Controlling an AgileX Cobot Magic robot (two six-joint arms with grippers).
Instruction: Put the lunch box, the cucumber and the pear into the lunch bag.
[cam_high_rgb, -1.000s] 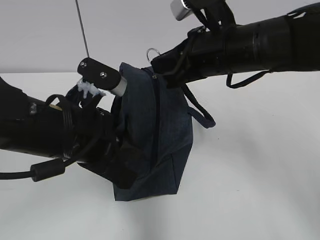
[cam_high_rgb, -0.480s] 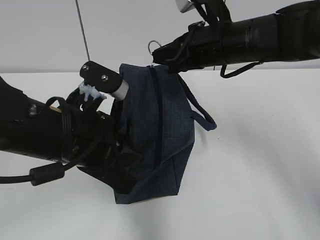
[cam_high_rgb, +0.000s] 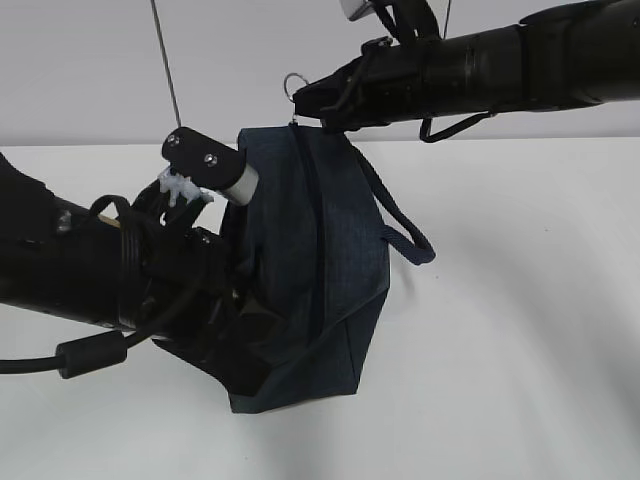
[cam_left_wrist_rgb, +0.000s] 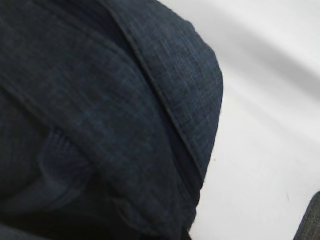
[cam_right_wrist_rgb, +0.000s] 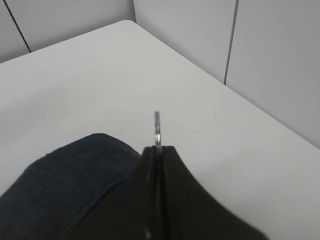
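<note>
The dark navy lunch bag (cam_high_rgb: 320, 270) stands tilted on the white table between both arms. It fills the left wrist view (cam_left_wrist_rgb: 125, 125) and shows at the lower left of the right wrist view (cam_right_wrist_rgb: 65, 185). My right gripper (cam_high_rgb: 312, 100) is shut on the silver ring pull (cam_high_rgb: 294, 84) at the bag's top, and the ring pokes out past the closed tips (cam_right_wrist_rgb: 157, 125). My left gripper (cam_high_rgb: 232, 318) is pressed into the bag's left side, its fingers hidden by fabric. The lunch box, cucumber and pear are out of view.
A padded loop handle (cam_high_rgb: 405, 240) hangs off the bag's right side. The table's far corner (cam_right_wrist_rgb: 130, 22) meets grey wall panels. A thin rod (cam_high_rgb: 165, 60) rises behind the left arm.
My right gripper has moved away from the exterior camera with the ring pull, drawing the bag's top corner with it. The left arm has barely moved.
</note>
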